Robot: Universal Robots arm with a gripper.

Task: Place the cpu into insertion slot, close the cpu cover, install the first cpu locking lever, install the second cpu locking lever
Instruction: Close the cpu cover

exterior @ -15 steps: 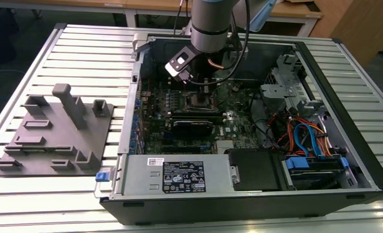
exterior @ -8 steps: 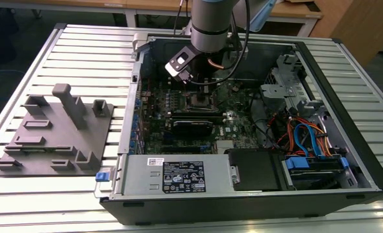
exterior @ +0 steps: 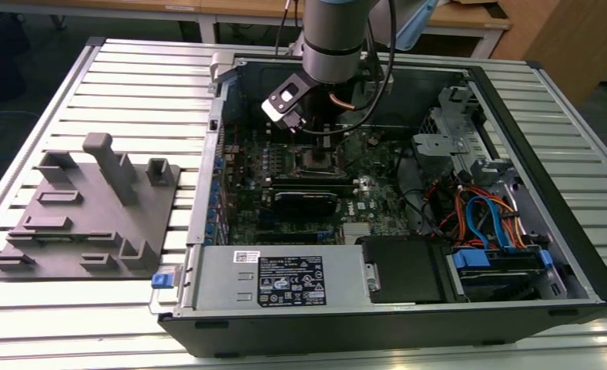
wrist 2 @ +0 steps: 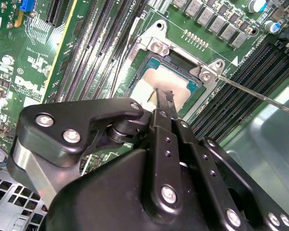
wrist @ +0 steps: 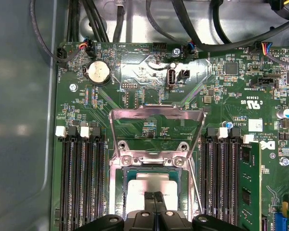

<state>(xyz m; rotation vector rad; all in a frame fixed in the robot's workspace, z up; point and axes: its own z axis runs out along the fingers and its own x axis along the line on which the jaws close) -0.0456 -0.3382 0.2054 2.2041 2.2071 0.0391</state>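
Above the insertion slot (wrist: pixel 119 187) | hand (wrist: pixel 156 195) is seen closed, fingertips (wrist: pixel 152 199) together, nothing gripped; these are held at the top of the cpu (wrist: pixel 139 190) | cpu is laid flat inside the slot | cpu cover (wrist: pixel 156 115) is swung up, open; locking lever (wrist 2: pixel 255 93) is unhooked

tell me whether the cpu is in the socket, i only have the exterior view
Observer: Yes. In the first wrist view the cpu lies flat in the insertion slot.
Operator: cover down?
Observer: No. The cpu cover is flipped back and open, clear of the chip.
Operator: and the gripper?
Observer: The gripper is shut and sits right over the cpu's top. I cannot tell whether it touches.
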